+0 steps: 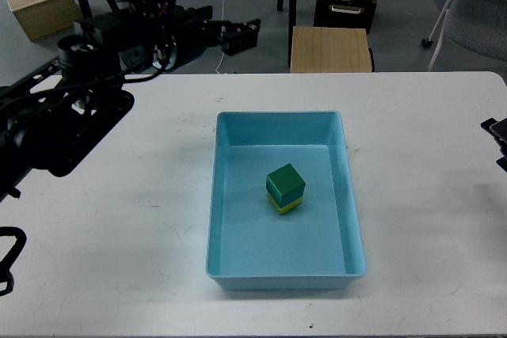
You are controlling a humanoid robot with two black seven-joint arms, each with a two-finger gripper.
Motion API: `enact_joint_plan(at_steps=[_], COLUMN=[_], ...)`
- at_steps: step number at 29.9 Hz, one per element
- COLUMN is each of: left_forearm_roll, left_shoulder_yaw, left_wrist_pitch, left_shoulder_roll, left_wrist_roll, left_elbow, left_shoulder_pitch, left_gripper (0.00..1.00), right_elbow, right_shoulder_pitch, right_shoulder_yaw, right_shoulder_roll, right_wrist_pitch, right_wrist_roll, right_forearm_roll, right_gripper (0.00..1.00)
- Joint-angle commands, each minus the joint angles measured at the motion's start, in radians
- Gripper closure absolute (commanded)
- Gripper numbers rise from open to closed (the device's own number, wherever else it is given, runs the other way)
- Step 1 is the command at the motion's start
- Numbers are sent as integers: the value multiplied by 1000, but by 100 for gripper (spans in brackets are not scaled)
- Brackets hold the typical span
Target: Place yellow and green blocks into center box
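A green block (286, 182) sits on top of a yellow block (287, 206), of which only the lower edge shows. Both rest inside the light blue box (354, 219) at the table's centre, free of any gripper. My left gripper (241, 36) is raised high and far back-left of the box, over the table's far edge, with its fingers apart and nothing between them. Only a small dark part of my right gripper (494, 138) shows at the right edge, and its fingers cannot be told apart.
My left arm (71, 108) spans the back-left of the white table (119, 259). Beyond the far edge stand a wooden stool (330, 49), tripod legs (93, 5), a wooden box (43, 5) and a chair (475, 13).
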Motion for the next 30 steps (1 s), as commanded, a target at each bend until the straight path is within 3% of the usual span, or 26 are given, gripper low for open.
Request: enact_joint_plan(at_steps=[1,5,10,24,30], left_forearm_roll=[-65,-256,-540,-718,-786], left_shoulder_yaw=[-242,-348,-350,-350,-345], left_wrist_pitch=[0,0,0,0,54], left_shoulder_roll=[25,83,137,142,142], left_wrist_roll=[2,2,4,2,2], left_elbow=[148,265,339,331,330], left_shoulder_pitch=[34,104,244,354,364], left_gripper=[0,1,1,1,0], right_elbow=[1,4,7,0,0], right_shoulder_pitch=[-2,0,0,0,-5], right_shoulder_yaw=[2,17,25,20,12], right_shoulder_roll=[0,0,1,7,7], right_wrist_pitch=[0,0,0,0,0], right_wrist_roll=[2,2,3,11,11], right_forearm_roll=[0,0,0,-47,-110], right_gripper=[0,0,0,0,0])
